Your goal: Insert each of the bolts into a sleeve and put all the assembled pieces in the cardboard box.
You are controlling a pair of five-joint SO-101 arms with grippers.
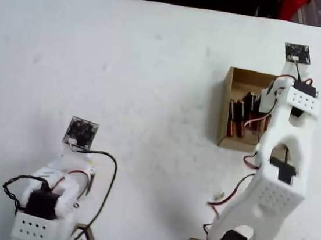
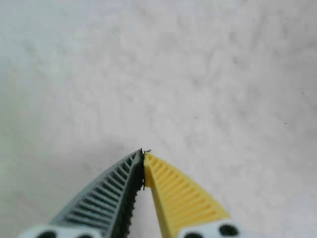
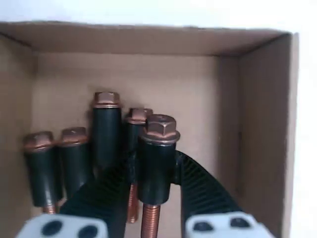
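Right tool (image 3: 154, 173) holds sleeved bolt (image 3: 158, 148) inside cardboard box (image 3: 262, 114).

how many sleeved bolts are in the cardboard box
5, all in the cardboard box: a pair near one side wall, a third and fourth beside them, a fifth between the jaws of the right gripper. More may hide behind them.

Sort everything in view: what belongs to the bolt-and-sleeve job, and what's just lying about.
Job in hand:
- cardboard box
- four sleeved bolts lying inside it
- fifth sleeved bolt, held between the fingers of the right gripper at the box

Not in use:
- white table
- left gripper, shut, over the table
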